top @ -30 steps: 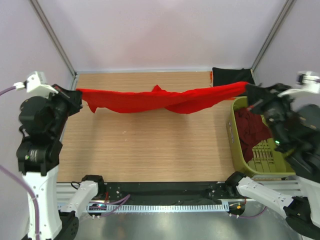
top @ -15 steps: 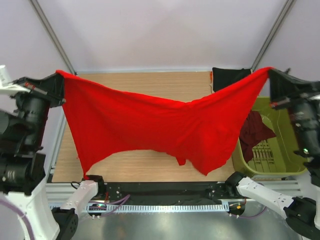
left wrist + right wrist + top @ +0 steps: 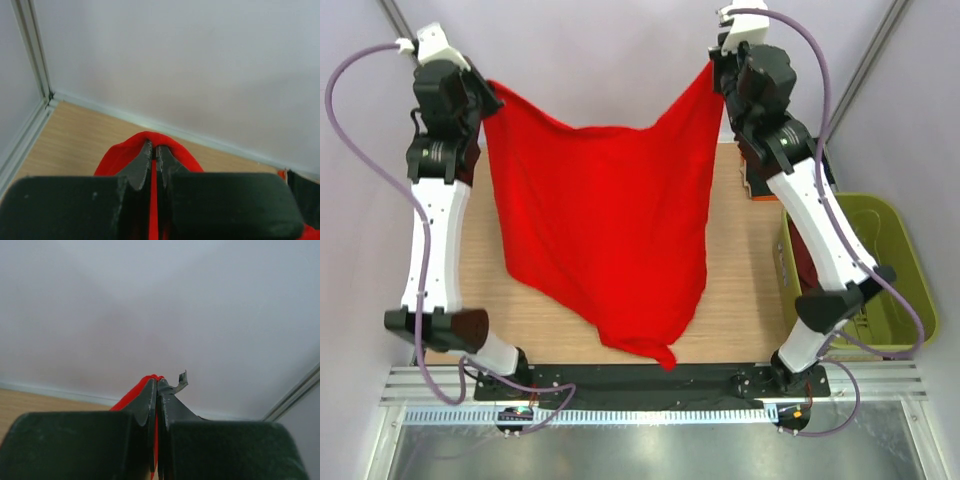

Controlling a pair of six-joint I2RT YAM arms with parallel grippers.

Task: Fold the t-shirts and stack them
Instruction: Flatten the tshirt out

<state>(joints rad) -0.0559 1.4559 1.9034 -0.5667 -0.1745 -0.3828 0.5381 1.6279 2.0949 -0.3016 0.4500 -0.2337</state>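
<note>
While both arms are held high, the left claw point(image 3: 154, 150) is pinched shut on one upper corner of the red t-shirt point(image 3: 600, 230), and the right claw point(image 3: 156, 382) is clamped on the other corner. Between the claws the top edge sags. Below them the cloth is hung spread, narrowing to a point over the surface point(image 3: 740, 300). Further below and outward of the right claw, an olive basket point(image 3: 910, 240) is set.

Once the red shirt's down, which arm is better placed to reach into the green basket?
Right. The green basket sits beside the right arm. The left fingers and right fingers both pinch the red shirt.
</note>
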